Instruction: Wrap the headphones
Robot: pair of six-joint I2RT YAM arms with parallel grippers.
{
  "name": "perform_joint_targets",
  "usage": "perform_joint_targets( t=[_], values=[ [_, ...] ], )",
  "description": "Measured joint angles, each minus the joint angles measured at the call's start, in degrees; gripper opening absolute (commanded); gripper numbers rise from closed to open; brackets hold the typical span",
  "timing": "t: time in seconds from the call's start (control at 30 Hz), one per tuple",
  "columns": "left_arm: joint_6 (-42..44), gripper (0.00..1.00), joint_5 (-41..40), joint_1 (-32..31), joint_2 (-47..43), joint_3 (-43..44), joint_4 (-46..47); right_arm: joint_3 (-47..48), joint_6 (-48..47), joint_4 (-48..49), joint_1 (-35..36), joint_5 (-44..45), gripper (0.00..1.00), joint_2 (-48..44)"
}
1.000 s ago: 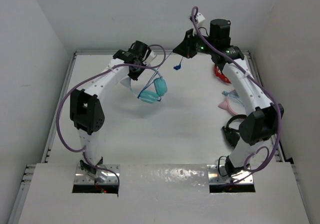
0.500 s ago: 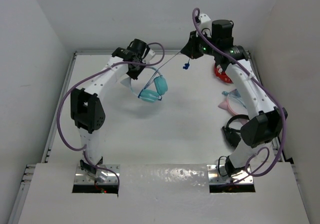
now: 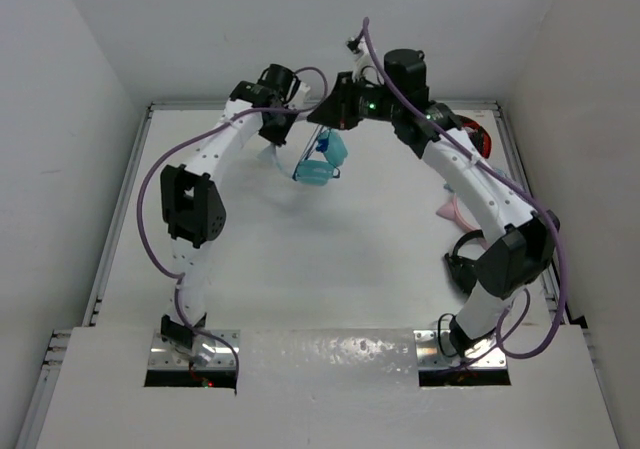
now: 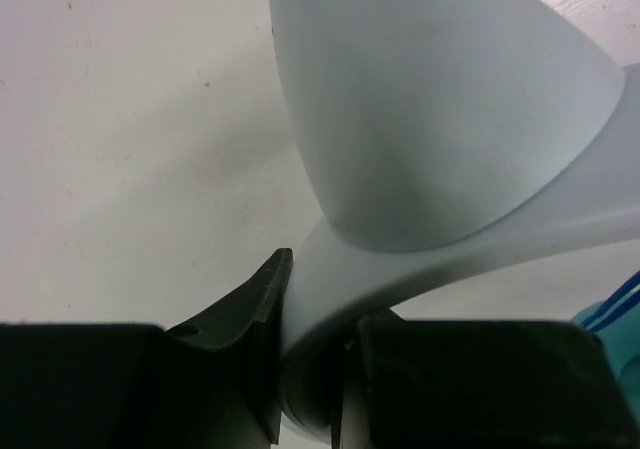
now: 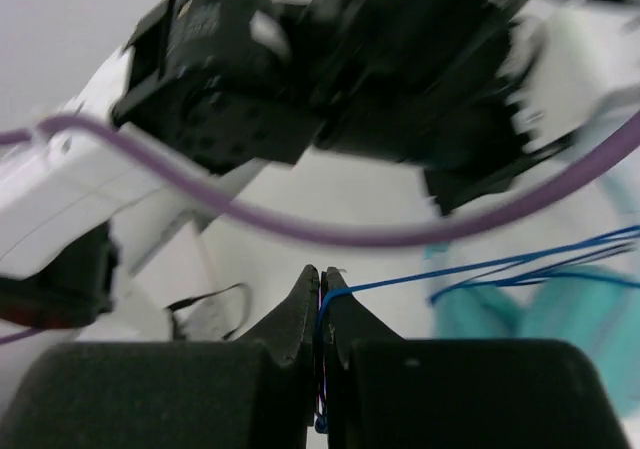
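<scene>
White table [image 3: 300, 269]: left claw [image 4: 318, 364] clamps headphones [image 4: 440, 119], right claw [image 5: 320, 299] pinches cable [image 5: 452, 268]

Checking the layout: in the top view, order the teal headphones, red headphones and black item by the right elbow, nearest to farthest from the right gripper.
1. teal headphones, hanging just below the right gripper, centre back.
2. red headphones, back right.
3. black item, right side, toward the near edge.

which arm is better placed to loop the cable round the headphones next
Right. The right gripper is shut on the thin blue cable, close beside the headphones, so it can probably lead the next loop. The left gripper is clamped on the headband, holding them up.
</scene>
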Motion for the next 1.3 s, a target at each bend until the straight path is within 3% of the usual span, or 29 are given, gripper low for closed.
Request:
perform_joint_targets(
  t=[0.17, 0.33, 0.5, 0.7, 0.83, 0.9, 1.07, 1.17, 1.3],
  values=[
    [-2.64, 0.00, 2.56, 2.03, -0.52, 0.28, -1.51, -5.60, 7.32, 8.63, 6.45, -7.69, 0.00, 1.81],
    [-4.33, 0.00, 4.07, 2.45, -2.49, 0.31, -2.16, -8.79, 7.96, 13.77, 13.16, -9.73, 0.00, 6.58],
    [-5.46, 0.00, 5.90, 3.15, -3.50, 0.92, -2.58, -14.62, 6.29, 20.85, 15.13, -9.49, 0.00, 6.99],
    [-6.86, 0.00, 8.70, 5.07, -3.93, 1.88, -1.90, -22.53, 1.31, 25.90, 15.23, -4.85, 0.02, 5.05],
    [-8.22, 0.00, 10.12, 5.60, -6.97, 1.99, 0.07, -27.56, -2.25, 25.53, 16.39, 2.86, 0.11, 4.83],
    [-9.14, 0.00, 10.97, 5.66, -8.90, 2.45, 1.14, -30.01, -3.02, 26.12, 17.27, 5.95, 0.21, 4.81],
    [-9.55, 0.00, 12.11, 5.66, -12.63, 3.28, 2.60, -36.83, -4.02, 33.75, 18.29, 11.13, 0.25, 3.98],
    [-9.84, 0.00, 12.41, 5.66, -13.22, 3.28, 2.80, -40.57, -3.06, 39.36, 18.10, 12.92, 0.22, 2.69],
    [-10.08, 0.00, 12.31, 5.66, -13.22, 3.28, 2.86, -45.90, 1.92, 48.70, 16.65, 12.76, 0.08, 1.99]
  ],
)
